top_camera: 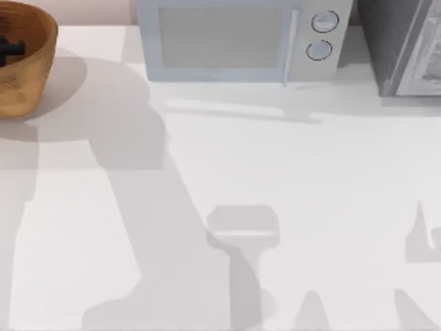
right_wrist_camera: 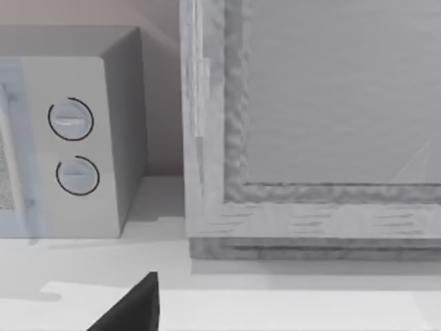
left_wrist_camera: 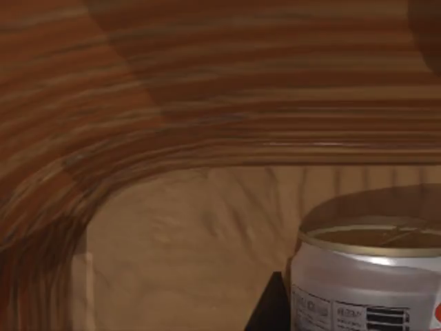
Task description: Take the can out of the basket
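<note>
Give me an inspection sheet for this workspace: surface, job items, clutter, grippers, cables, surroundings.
Surface: white table, crossed by grey shadows.
Job's things: basket at the table's far left corner; can upright inside it, on the basket floor.
Clutter: nothing seen.
Grippers: left gripper down inside the basket, a dark finger beside the can; a dark finger of the right gripper low over the table, facing the appliances.
Cables: nothing seen.
Surroundings: microwave at the back centre; grey cabinet to its right.
</note>
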